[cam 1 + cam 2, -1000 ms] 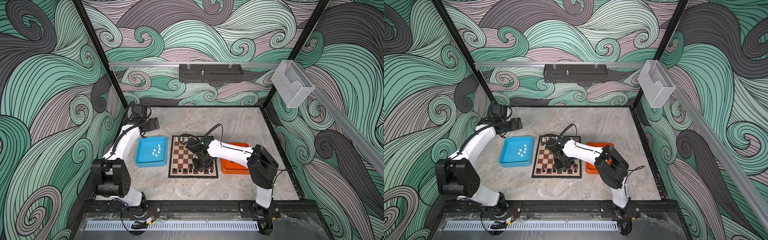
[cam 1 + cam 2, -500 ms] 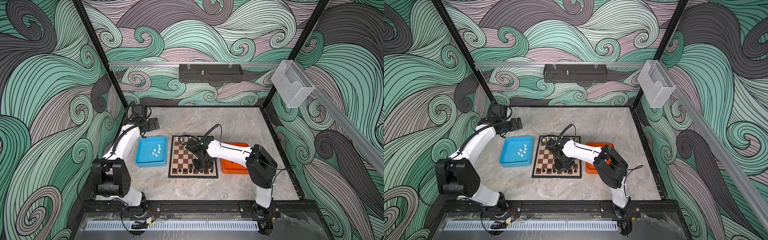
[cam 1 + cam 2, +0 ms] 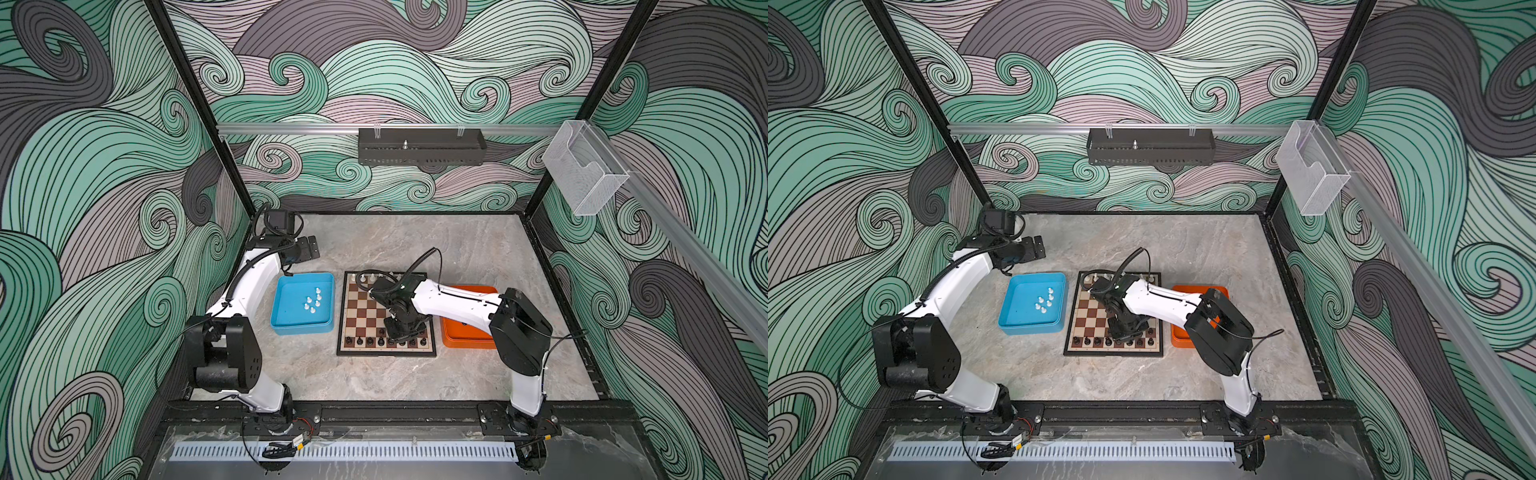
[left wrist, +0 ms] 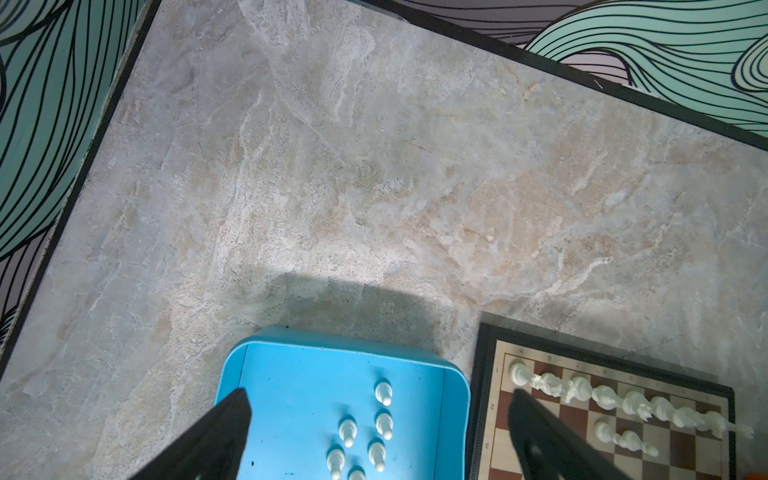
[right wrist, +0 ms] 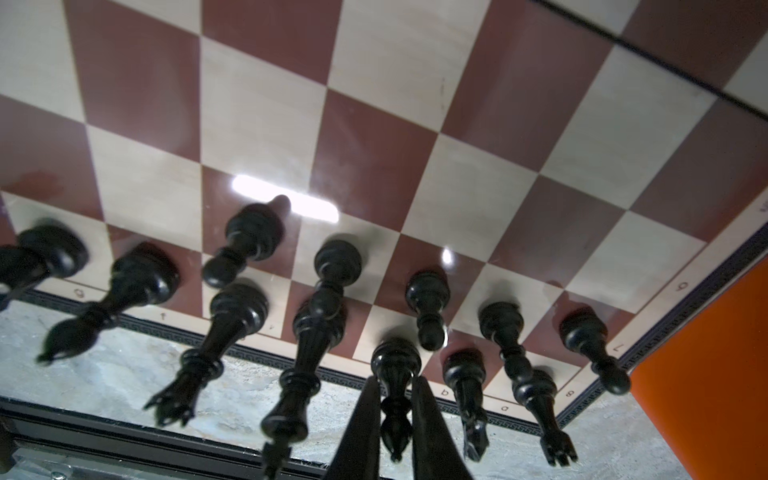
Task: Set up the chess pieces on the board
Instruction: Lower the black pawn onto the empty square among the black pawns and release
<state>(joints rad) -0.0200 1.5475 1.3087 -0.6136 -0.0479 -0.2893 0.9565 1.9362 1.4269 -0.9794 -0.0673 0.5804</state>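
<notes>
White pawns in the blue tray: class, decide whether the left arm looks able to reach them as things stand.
Probably yes. The left gripper hangs open near the rim of the blue tray, the white pawns stand uncovered, and the right gripper grips a black piece at the board.

White arms, black joints (looped black cables).

Left arm is folded up at the elbow on its own side, wrist raised, and the left gripper hangs in the air with its jaws spread wide. Right arm stretches low toward the middle, wrist bent over. The right gripper points straight down, its fingers drawn nearly together and pinching a black piece.
</notes>
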